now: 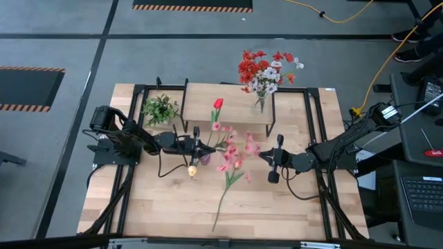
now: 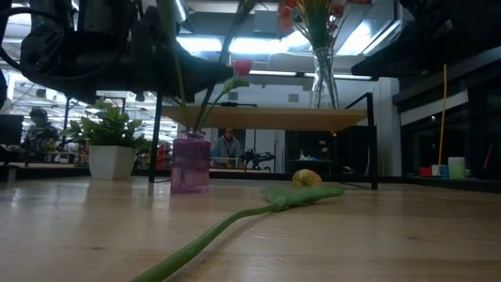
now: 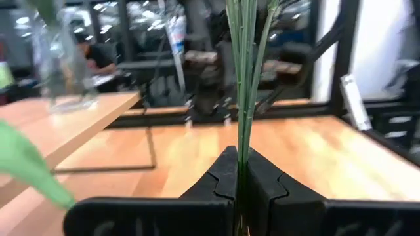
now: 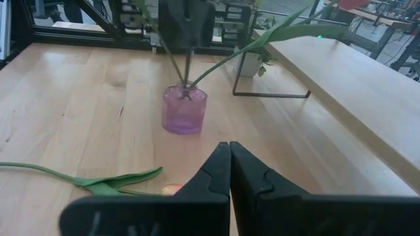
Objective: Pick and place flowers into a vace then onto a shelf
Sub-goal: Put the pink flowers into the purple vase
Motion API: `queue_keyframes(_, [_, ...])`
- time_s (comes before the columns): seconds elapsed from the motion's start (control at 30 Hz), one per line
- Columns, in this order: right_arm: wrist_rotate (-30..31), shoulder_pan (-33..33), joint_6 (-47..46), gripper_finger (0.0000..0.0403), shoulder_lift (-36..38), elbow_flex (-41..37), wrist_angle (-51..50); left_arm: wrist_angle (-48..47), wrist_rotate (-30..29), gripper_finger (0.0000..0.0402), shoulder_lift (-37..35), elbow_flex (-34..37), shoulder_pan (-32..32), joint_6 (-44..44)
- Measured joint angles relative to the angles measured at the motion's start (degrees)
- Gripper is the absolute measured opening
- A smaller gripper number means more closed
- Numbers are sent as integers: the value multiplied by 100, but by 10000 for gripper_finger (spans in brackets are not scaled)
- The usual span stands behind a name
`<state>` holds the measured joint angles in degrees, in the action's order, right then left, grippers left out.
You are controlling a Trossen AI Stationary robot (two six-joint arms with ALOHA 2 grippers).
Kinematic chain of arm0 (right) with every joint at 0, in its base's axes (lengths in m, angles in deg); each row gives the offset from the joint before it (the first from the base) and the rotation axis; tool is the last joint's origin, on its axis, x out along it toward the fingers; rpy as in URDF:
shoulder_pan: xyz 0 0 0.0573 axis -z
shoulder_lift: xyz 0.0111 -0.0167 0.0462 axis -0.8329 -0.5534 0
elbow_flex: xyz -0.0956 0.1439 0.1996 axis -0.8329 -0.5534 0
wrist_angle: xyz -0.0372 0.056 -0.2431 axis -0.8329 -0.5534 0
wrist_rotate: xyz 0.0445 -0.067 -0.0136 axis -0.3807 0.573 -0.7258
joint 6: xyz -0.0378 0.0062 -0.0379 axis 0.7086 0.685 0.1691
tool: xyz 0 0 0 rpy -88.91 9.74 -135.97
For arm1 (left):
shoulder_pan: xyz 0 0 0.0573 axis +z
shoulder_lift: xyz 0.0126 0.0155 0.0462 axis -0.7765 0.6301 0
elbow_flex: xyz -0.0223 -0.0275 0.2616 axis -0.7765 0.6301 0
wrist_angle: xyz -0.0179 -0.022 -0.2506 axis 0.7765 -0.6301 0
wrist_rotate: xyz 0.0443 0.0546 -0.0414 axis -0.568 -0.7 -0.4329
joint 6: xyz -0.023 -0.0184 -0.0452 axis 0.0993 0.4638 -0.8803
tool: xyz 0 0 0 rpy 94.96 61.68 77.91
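Observation:
A purple vase [image 4: 184, 108] stands on the table left of centre, with green stems in it and a red tulip [image 2: 243, 68] leaning out. My left gripper [image 3: 239, 172] is level above the vase and shut on the upright stems of a pink flower spray [image 1: 234, 153]. My right gripper [image 4: 230, 164] hovers shut to the right of the vase [image 1: 205, 158] and holds nothing. A yellowish tulip [image 2: 307, 178] lies flat on the table, its long stem [image 1: 223, 197] running toward the near edge. The shelf [image 1: 228, 93] stands at the far side. My left gripper pinches a bundle of thin green stems [image 3: 241, 141] between its two fingers. The fingers come level from the table's left and lie across the stems. The stems stand upright, and below the fingers they run down into the purple vase [image 4: 186, 92].
On the shelf stands a clear glass vase [image 2: 322, 70] of red and white flowers [image 1: 266, 69]. A small potted green plant [image 1: 160, 109] sits on the table left of the shelf. Black frame bars [image 1: 315, 131] run along the table's sides. People show in the room beyond.

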<state>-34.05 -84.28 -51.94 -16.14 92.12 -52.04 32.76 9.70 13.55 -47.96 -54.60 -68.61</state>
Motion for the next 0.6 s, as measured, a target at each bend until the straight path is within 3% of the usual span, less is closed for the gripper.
queue_keyframes(0.6, [1,0,-33,0,0,0,0,-278,-332,4,-2,0,0,-148])
